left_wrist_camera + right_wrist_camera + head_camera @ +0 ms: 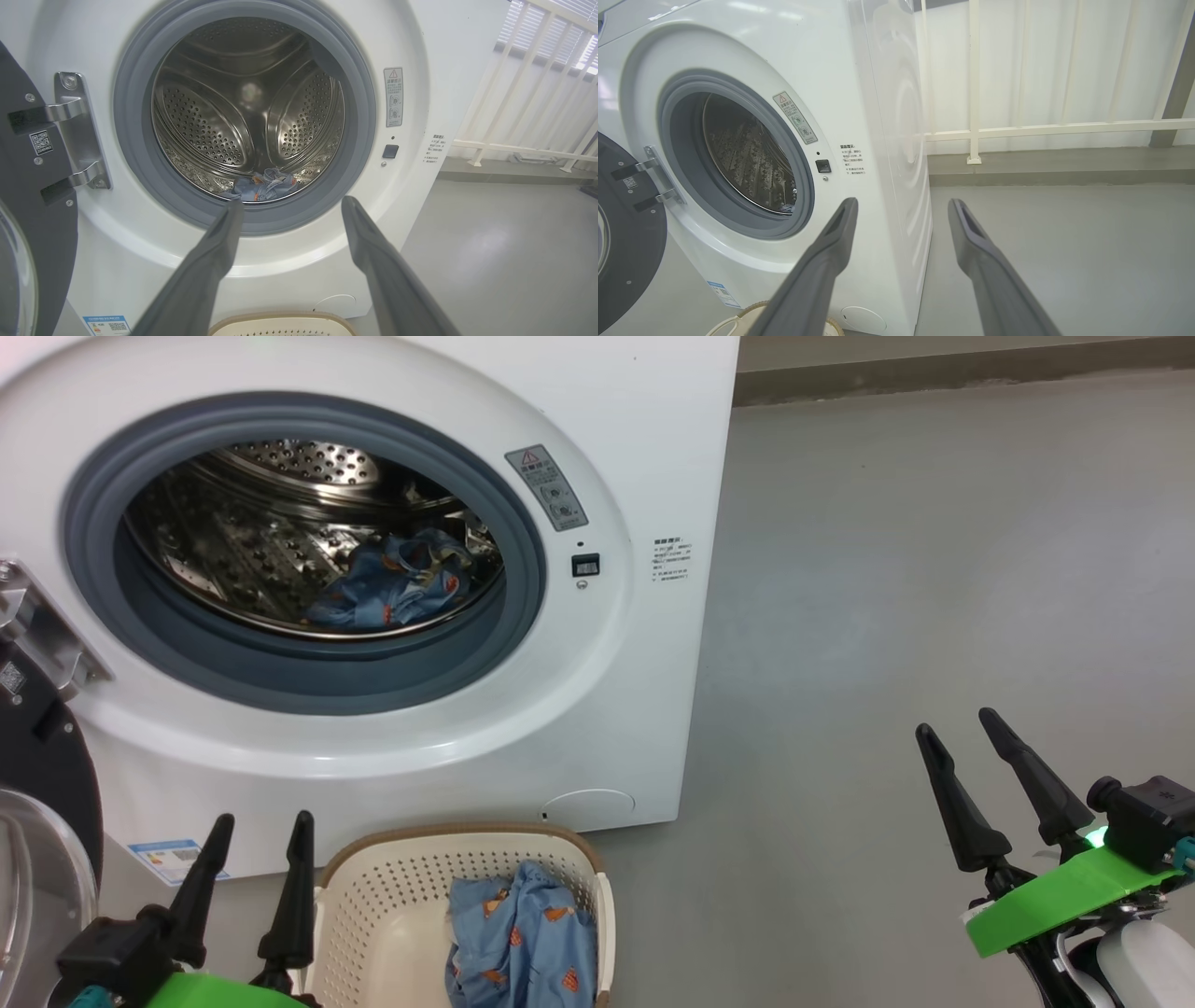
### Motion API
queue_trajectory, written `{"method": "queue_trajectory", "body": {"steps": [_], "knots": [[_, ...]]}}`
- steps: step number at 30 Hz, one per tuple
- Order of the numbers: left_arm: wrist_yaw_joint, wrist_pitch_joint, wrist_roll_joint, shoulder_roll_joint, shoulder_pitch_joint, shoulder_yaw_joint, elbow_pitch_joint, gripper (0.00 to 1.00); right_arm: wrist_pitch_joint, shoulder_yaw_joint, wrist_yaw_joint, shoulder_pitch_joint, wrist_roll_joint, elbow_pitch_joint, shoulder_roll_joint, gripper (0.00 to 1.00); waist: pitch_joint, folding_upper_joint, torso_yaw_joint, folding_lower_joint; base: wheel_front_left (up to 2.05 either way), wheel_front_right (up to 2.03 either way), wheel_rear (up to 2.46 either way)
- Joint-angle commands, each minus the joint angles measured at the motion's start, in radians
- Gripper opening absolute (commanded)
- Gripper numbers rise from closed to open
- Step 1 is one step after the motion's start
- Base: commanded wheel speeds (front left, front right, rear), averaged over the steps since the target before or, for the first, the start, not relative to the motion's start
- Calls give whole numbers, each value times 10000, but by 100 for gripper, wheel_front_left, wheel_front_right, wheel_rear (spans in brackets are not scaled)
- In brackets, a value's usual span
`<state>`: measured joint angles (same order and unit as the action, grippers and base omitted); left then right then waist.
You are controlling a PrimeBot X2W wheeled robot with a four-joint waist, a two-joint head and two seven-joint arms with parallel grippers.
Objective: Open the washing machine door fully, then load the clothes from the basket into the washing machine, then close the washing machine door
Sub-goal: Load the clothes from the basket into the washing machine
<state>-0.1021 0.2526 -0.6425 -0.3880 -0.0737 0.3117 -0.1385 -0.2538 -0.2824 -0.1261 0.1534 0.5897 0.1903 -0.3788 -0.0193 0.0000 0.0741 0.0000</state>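
Note:
The white washing machine (635, 448) stands with its door (42, 775) swung open to the left, black rim and glass window showing at the frame edge. One light blue printed piece of the clothes (392, 583) lies in the steel drum. Another blue piece (518, 933) lies in the cream basket (373, 896) on the floor before the machine. My left gripper (264, 831) is open and empty, just left of the basket. My right gripper (962, 723) is open and empty over bare floor at the right. In the left wrist view the left gripper (292, 205) points at the drum opening.
Grey floor (934, 569) stretches to the right of the machine. A white railing (1017, 128) and a low kerb run behind it. The door hinge (77, 130) sits at the left of the opening.

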Motion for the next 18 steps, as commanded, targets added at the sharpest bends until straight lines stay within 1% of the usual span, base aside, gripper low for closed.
{"method": "queue_trajectory", "body": {"steps": [1,10,18], "knots": [[-44,91,-19,-224,-281,-417,161,100,-80,-72,-46,27,63,-236,-202,100,-31,0,13,0,0,0,0],[-17,-58,-82,-245,-401,-322,35,100,-80,-137,-46,162,41,-314,-137,100,-513,0,242,0,0,0,0],[77,-438,-59,-251,-888,-74,-251,100,-80,-194,-46,472,19,-358,90,100,-1549,0,653,0,0,0,0]]}}
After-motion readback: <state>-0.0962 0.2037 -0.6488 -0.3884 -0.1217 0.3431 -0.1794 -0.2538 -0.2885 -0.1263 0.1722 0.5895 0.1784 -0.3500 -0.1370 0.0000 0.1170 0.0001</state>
